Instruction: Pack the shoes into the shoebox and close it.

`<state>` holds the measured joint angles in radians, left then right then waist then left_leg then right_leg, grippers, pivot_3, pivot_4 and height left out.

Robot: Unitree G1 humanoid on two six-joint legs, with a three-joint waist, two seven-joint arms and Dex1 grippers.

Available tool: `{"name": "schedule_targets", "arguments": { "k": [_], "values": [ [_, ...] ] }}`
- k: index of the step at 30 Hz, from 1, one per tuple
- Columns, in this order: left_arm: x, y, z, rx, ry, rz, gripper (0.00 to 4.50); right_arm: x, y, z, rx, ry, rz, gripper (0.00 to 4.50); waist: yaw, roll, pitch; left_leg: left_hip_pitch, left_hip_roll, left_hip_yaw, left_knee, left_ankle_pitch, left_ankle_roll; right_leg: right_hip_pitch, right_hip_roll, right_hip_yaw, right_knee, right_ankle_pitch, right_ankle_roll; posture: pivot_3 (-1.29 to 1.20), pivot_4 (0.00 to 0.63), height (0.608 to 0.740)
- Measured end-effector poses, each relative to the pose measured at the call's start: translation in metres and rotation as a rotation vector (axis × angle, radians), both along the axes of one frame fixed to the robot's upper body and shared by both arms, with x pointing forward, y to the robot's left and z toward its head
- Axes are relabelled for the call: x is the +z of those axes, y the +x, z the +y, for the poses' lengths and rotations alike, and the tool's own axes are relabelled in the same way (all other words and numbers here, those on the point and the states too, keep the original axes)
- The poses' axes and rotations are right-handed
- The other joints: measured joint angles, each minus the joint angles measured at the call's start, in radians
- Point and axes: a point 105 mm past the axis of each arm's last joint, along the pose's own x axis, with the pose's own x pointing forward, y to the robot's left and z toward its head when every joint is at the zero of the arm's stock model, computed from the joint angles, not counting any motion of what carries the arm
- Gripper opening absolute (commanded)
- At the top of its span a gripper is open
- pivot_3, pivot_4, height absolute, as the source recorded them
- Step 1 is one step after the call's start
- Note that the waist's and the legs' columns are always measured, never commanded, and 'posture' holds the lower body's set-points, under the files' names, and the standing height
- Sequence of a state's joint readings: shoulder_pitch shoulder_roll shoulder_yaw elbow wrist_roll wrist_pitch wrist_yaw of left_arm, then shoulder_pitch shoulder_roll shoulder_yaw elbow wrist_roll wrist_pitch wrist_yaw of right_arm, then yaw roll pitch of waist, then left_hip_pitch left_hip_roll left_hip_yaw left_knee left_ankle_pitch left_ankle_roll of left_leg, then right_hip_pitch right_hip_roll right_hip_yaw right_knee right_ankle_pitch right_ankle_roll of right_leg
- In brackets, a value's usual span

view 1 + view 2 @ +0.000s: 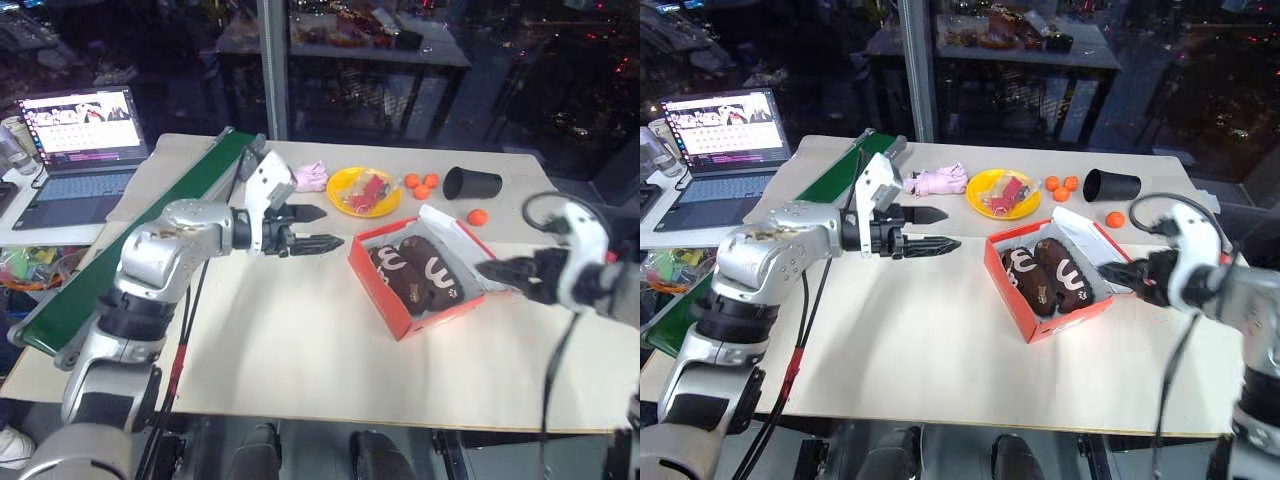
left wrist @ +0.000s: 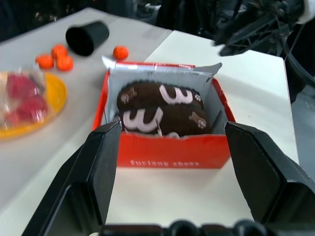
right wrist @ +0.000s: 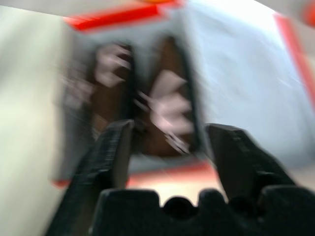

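The red-orange shoebox [image 1: 383, 292] stands open on the white table, right of centre. Both dark brown shoes [image 1: 423, 270] with cream marks lie side by side inside it. Its lid [image 1: 452, 228] is folded back on the far right side, white inside showing. My left gripper [image 1: 330, 227] hovers left of the box, pointing at it, open and empty; in the left wrist view its fingers [image 2: 103, 162] frame the shoebox [image 2: 172, 155] from a short distance. My right gripper [image 1: 492, 270] is just right of the box, open with nothing between its fingers [image 3: 110, 152].
Behind the box are a yellow plate [image 1: 340, 205] with red wrapped items, a pink plush toy [image 1: 310, 177], several orange balls [image 1: 420, 184] and a black cup [image 1: 470, 183] on its side. A long green board [image 1: 150, 235] lies along the left edge, with a laptop [image 1: 80, 140] beyond.
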<state>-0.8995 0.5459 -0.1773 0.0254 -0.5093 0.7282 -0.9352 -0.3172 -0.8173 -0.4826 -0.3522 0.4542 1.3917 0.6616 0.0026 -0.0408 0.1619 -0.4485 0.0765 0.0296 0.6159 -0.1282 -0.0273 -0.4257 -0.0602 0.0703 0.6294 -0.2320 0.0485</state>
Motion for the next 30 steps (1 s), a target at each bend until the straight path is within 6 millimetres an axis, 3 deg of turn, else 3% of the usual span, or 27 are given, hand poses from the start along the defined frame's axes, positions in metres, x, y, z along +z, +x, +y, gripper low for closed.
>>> {"name": "schedule_targets", "arguments": {
  "k": [5,9,13,19,30],
  "values": [
    [0.006,0.008,-0.002,-0.015,-0.001,-0.009,3.56,-0.024,-0.009,0.000,-0.056,0.036,-0.001,0.04,-0.025,0.000,0.000,0.004,0.000,-0.001,0.000,0.000,0.000,0.002,0.001,0.001,0.001,0.002,0.000,0.00,0.150,0.736],
    [0.013,0.004,0.015,-0.055,0.063,-0.024,3.56,-0.058,-0.006,0.000,-0.115,0.069,-0.011,0.04,-0.036,0.001,0.000,0.003,-0.001,-0.002,-0.001,0.000,0.000,0.001,0.001,0.002,0.001,0.002,0.001,0.00,0.150,0.736],
    [0.012,-0.001,0.022,-0.079,0.100,-0.009,3.56,-0.072,0.010,-0.005,-0.143,0.029,-0.091,0.04,-0.038,0.002,0.001,0.003,-0.001,-0.002,-0.001,0.000,0.000,0.001,0.001,0.002,0.001,0.004,0.005,0.00,0.150,0.736],
    [0.012,-0.006,0.022,-0.077,0.120,0.004,3.56,-0.114,0.029,-0.014,-0.166,-0.077,-0.106,0.04,-0.042,0.003,0.002,0.003,-0.001,-0.002,-0.001,0.000,0.000,0.001,0.001,0.002,0.001,0.003,0.005,0.00,0.150,0.736],
    [0.014,-0.004,0.036,-0.004,0.132,0.032,3.56,-0.102,0.055,-0.010,-0.144,-0.235,-0.389,0.04,-0.048,0.005,0.003,0.003,-0.001,-0.002,-0.001,0.000,0.001,0.001,0.001,0.002,0.002,0.004,0.007,0.00,0.150,0.736]
  ]
}}
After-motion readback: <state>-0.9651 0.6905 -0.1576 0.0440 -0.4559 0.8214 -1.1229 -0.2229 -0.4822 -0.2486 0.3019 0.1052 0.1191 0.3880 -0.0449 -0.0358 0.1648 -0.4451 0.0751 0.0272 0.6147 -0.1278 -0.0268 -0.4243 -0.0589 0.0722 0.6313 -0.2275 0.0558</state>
